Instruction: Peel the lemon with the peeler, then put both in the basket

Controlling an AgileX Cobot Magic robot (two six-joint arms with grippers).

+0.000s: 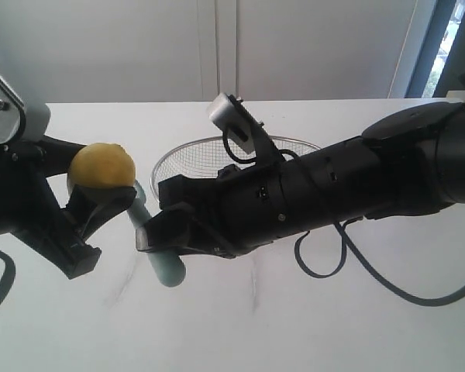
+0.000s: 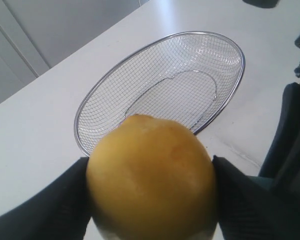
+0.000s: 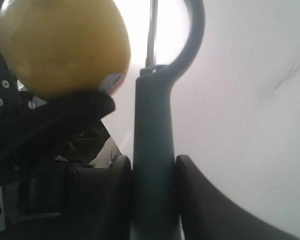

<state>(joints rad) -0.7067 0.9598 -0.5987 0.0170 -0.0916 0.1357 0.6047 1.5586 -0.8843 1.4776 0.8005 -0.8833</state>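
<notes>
Left gripper (image 2: 151,200) closed tight on the lemon (image 1: 101,164), right gripper (image 3: 152,195) clamped on the peeler (image 3: 152,125) by its handle, looped head just beside the fruit: lay the blade flat on the skin and draw lightly, the basket (image 2: 243,60) lying just beyond both.

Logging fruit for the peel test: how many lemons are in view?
1. The lemon is clamped in the left gripper, beside the peeler. None shows in the basket, though the right arm hides part.
</notes>
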